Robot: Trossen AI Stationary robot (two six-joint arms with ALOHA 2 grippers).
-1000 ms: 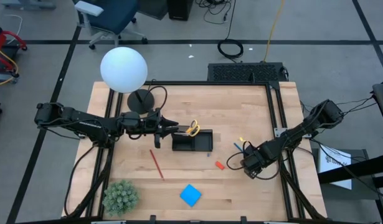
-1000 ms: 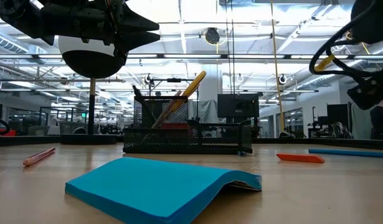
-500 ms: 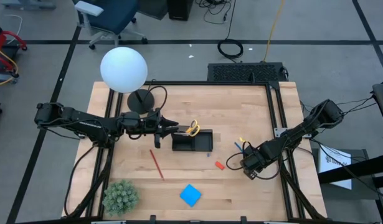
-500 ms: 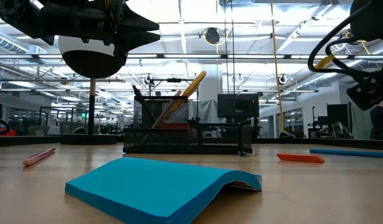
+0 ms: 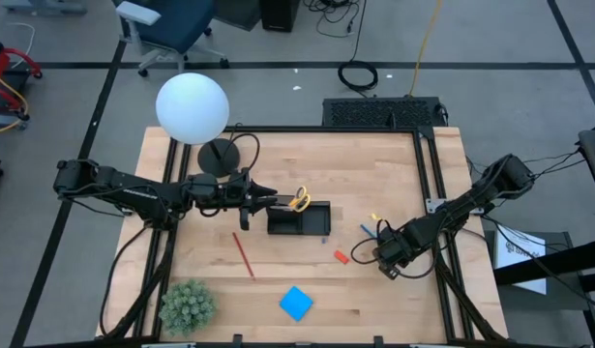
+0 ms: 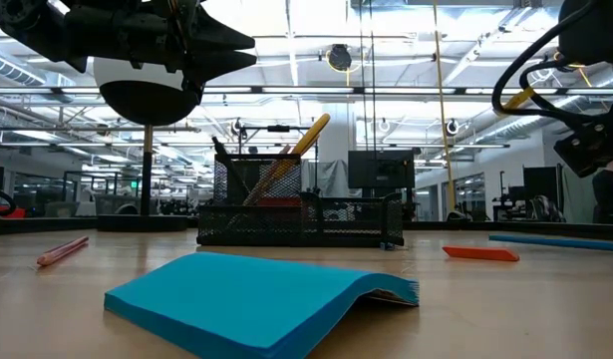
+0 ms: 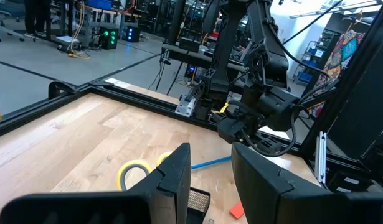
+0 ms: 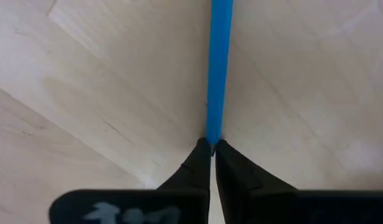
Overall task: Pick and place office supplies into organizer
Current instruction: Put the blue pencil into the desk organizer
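Note:
The black mesh organizer [image 5: 299,220] stands mid-table, and the yellow-handled scissors [image 5: 298,199] stick up out of its tall compartment. My left gripper [image 5: 275,201] hovers open and empty over the organizer's left end; its fingers show in the left wrist view [image 7: 210,177]. My right gripper [image 5: 378,240] is low at the table's right, shut on a blue pen [image 5: 369,230]. A red pencil [image 5: 243,254], a blue note pad [image 5: 296,303] and an orange-red eraser [image 5: 342,256] lie flat on the wood. My right gripper pinches the blue pen by its near end [image 8: 214,135] between its two fingertips [image 8: 200,158]. The fingers come down at it slanting from the table's right, and the pen runs straight on ahead in line with them. The pen sits close to the wood [image 6: 555,240]; whether it is clear of the wood I cannot tell.
A white globe lamp [image 5: 192,107] with a round black base [image 5: 218,156] stands at the far left. A green spiky plant [image 5: 188,305] sits at the near left corner. Black frame rails [image 5: 428,184] border the table.

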